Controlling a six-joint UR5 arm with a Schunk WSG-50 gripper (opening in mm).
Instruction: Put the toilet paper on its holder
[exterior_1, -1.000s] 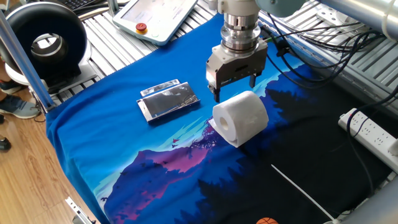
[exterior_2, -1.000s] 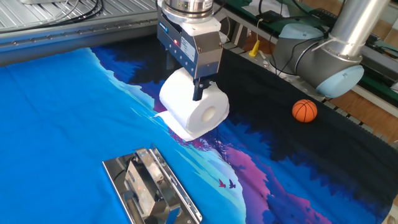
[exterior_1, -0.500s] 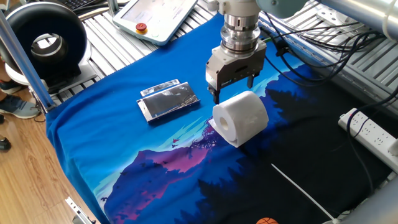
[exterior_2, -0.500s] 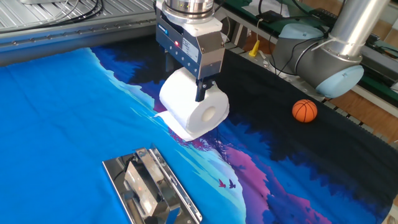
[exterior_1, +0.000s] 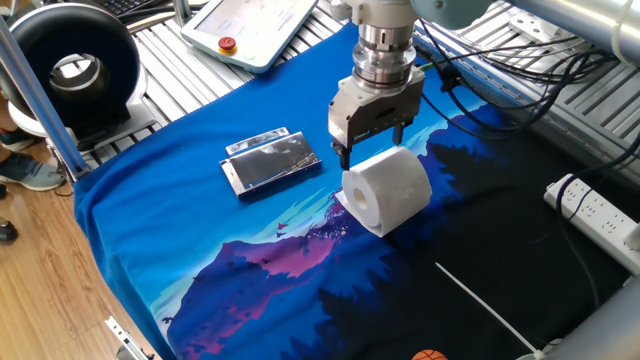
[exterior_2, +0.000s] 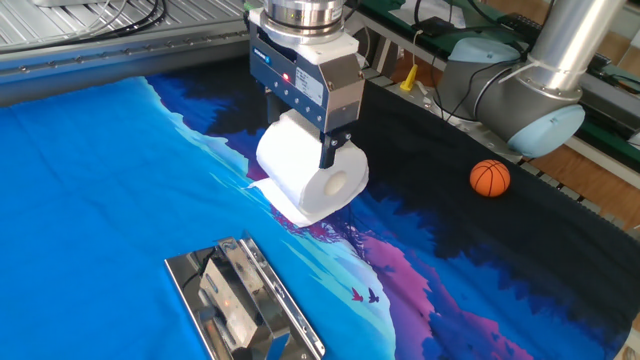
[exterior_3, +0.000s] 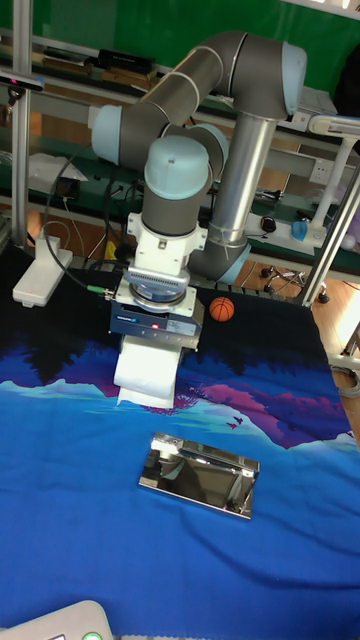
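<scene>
Item: toilet paper (exterior_1: 388, 188), fat white roll, lying on its side on the worktop (exterior_1: 180, 240), which is covered by a blue cloth printed with mountains and dark trees. Hollow centre faces the front-left in one fixed view; a loose sheet (exterior_2: 275, 196) lies flat on the cloth under the roll's edge.

Item: pincer (exterior_1: 372, 150), pointing straight down over the roll. Fingers (exterior_2: 328, 152) spread wide, one at each side of the roll's top, astride it and holding nothing. Whether the tips touch the tissue cannot be told.

Item: holder (exterior_1: 270, 160), flat shiny chrome rectangle with dark reflective face, lying on the cloth near the roll and clear of it, on the side away from the arm's base (exterior_3: 232, 225) in the tall fixed view.

Item: white pendant (exterior_1: 252, 28) with red button, at the worktop's far edge, well apart from the roll.

Item: small orange ball (exterior_2: 490, 178), on the dark part of the cloth, apart from the roll.

Item: white power strip (exterior_1: 592, 212), at the right edge in one fixed view.
</scene>
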